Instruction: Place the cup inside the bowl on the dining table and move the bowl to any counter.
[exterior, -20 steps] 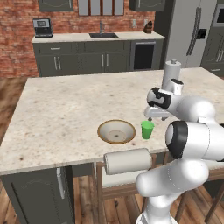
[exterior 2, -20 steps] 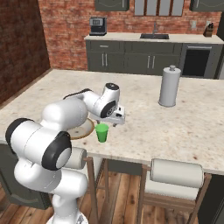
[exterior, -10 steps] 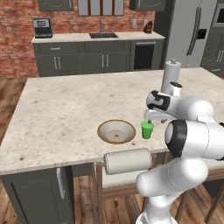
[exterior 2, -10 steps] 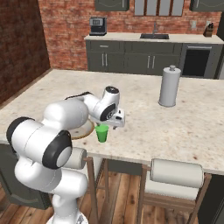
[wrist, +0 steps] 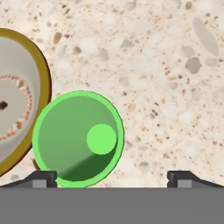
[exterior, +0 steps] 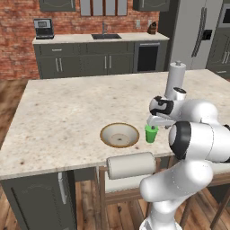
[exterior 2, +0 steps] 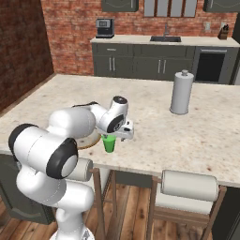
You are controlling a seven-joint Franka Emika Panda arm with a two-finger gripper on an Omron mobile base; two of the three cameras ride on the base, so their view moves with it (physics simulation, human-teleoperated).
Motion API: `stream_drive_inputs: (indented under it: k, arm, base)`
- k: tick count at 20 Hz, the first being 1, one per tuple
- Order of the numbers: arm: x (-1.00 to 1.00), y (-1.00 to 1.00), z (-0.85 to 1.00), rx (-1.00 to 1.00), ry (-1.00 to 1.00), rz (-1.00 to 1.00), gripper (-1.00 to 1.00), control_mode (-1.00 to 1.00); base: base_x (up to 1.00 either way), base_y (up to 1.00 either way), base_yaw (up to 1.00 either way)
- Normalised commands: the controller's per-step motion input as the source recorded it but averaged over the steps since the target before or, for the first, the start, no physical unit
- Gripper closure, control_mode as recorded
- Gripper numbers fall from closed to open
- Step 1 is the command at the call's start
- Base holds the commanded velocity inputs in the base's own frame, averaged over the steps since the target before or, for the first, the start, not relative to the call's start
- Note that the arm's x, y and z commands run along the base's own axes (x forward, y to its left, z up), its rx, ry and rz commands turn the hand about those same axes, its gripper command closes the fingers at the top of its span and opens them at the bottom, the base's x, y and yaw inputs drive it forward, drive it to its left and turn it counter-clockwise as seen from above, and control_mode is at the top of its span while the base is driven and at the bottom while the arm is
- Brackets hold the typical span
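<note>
The claw is hanging right over the green cup, pointing down at it. Its two dark tips are standing as wide apart as they go, and it is holding nothing. In the hand view the cup is sitting nearer one tip than the other, so it is off to the side and not in the middle of the gap.

The cup is standing upright on the speckled bench, near the front edge. The brown-rimmed off-white bowl is lying just beside it; I cannot tell whether they are touching.

There is one cup, one bowl and one tall grey paper towel roll standing farther back on the bench. Two padded stools are sitting under the front edge.
</note>
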Motion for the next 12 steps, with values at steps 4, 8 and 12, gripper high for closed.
stream_drive_inputs:
  k: [4,8,12]
  arm:
    - [0.02,0.0,-0.1,0.0,0.0,0.0,-1.0,-1.0]
    - [0.01,0.0,-0.09,0.0,0.0,0.0,-1.0,-1.0]
    - [0.04,0.0,-0.07,0.0,0.0,0.0,-1.0,-1.0]
  base:
    - [0.0,0.0,0.0]
    - [0.0,0.0,0.0]
    - [0.0,0.0,0.0]
